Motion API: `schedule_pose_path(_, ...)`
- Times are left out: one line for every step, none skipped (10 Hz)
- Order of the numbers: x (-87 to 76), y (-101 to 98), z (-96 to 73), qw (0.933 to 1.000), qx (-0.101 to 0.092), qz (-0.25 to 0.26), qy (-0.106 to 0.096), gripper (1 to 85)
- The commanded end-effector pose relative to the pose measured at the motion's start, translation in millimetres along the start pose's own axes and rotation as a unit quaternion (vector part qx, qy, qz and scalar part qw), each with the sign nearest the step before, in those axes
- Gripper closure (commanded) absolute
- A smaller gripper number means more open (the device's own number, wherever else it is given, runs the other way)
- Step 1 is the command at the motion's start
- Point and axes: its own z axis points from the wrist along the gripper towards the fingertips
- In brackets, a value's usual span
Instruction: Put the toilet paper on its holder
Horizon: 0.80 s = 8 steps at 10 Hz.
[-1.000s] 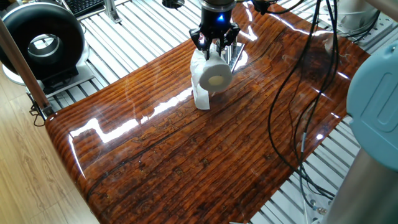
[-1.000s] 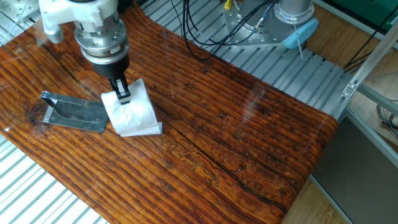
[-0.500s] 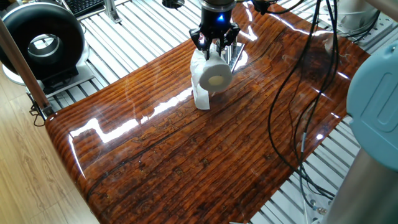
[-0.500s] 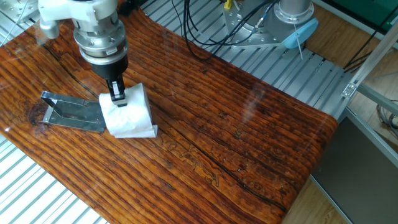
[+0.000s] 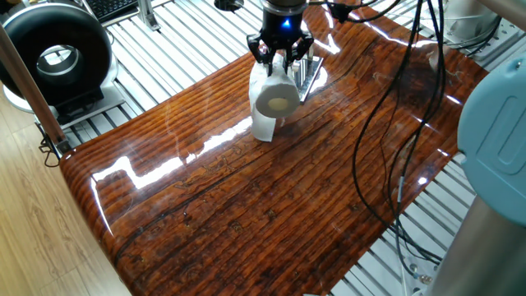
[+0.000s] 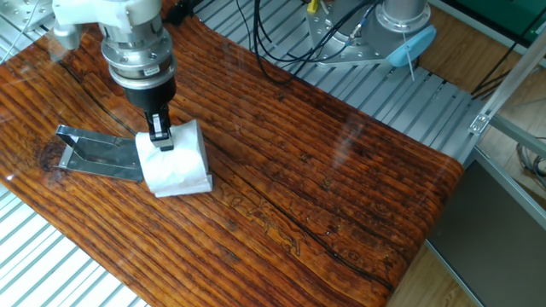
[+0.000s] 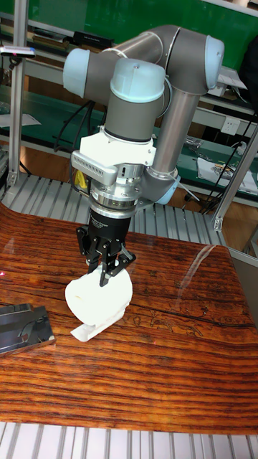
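Observation:
The toilet paper (image 6: 177, 164) is a white roll hanging just above the wooden table, its hollow core (image 5: 279, 104) facing one fixed view and a loose sheet trailing below (image 7: 87, 330). My gripper (image 7: 105, 271) is shut on the top of the roll (image 7: 100, 300). The holder (image 6: 101, 153), a shiny silver plate with thin bars, lies right beside the roll on its left in the other fixed view; in one fixed view its bars (image 5: 307, 72) show just behind the roll, and in the tall view its plate (image 7: 23, 328) sits at the left edge.
A big black ring-shaped device (image 5: 56, 56) stands off the table at the back left in one fixed view. Black cables (image 5: 386, 123) hang over the table's right side. The table's edges meet grey slatted metal (image 6: 51, 264).
The gripper has carried the roll a little toward the holder, so the roll now sits closer against the holder's plate than a second ago.

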Motion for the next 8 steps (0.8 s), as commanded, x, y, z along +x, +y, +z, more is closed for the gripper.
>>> schedule_pose_path(1.2, 9.9, -1.0, 0.9998, -0.02, 0.007, 0.004, 84.7)
schedule_pose_path(3.7, 11.0, -1.2, 0.9997, -0.02, 0.007, 0.009, 84.7)
schedule_pose_path(3.0, 9.0, -1.0, 0.9998, -0.016, 0.007, 0.008, 84.7)
schedule_pose_path(4.6, 10.2, -0.9, 0.9997, -0.019, 0.007, 0.011, 84.7)
schedule_pose_path(2.9, 8.4, 0.0, 0.9998, -0.015, 0.007, 0.008, 84.7)
schedule_pose_path(2.2, 4.8, 0.8, 0.9999, -0.004, 0.006, 0.009, 84.7)
schedule_pose_path(5.8, 4.8, 0.2, 0.9996, 0.001, -0.022, 0.018, 84.7)
schedule_pose_path(12.0, 10.6, -0.4, 0.9986, -0.011, -0.043, 0.029, 84.7)
